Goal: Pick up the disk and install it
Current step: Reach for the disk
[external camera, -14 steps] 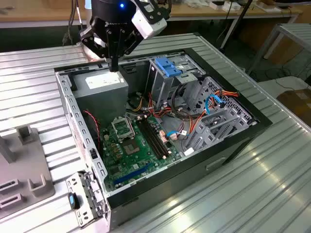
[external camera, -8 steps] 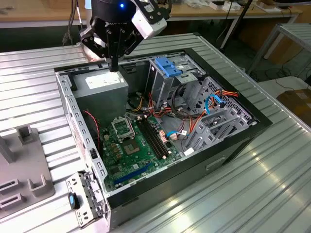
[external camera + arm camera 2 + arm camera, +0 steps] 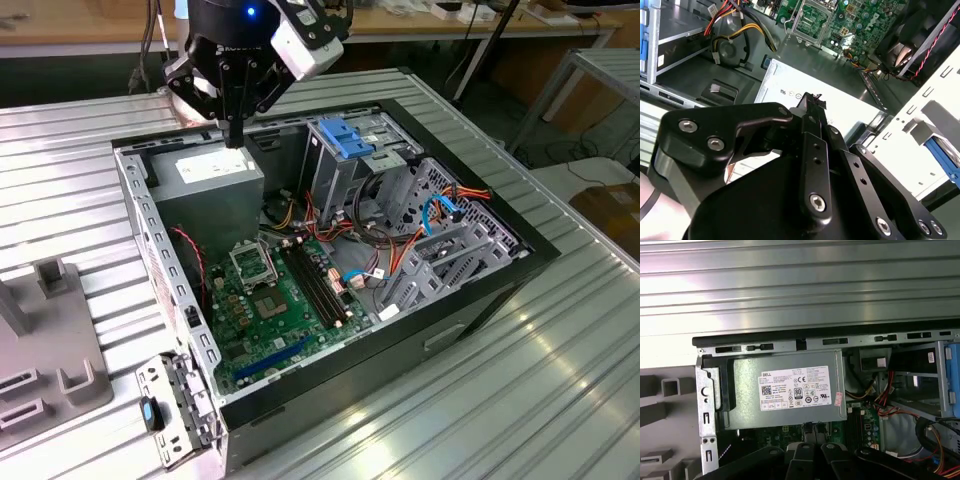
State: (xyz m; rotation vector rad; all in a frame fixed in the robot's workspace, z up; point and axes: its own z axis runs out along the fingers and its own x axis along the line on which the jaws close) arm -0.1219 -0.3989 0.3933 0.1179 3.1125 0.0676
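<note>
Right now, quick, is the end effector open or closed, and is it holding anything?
End effector: closed, holding nothing, fingertips just above the power supply.

- This is a robotics lab or test workshop, not a home or an office.
- A black robot arm [image 3: 245, 40] with a gripper [image 3: 236, 138] hangs over the work area.
- The surface [image 3: 560, 380] is ribbed bare metal, an industrial bench top.
- On it lies an open desktop computer case [image 3: 455, 330], side panel off, with the green motherboard [image 3: 270, 310], the grey power supply [image 3: 205, 190] and loose coloured wiring [image 3: 470, 195] exposed.
- A grey slotted fixture [image 3: 50, 340] sits on the surface at the exterior view's left.
- A long wooden bench [image 3: 80, 20] carrying small gear runs along the back.
- At the exterior view's right stand a metal-framed table [image 3: 600, 70] and a cardboard box [image 3: 610, 215].
</note>
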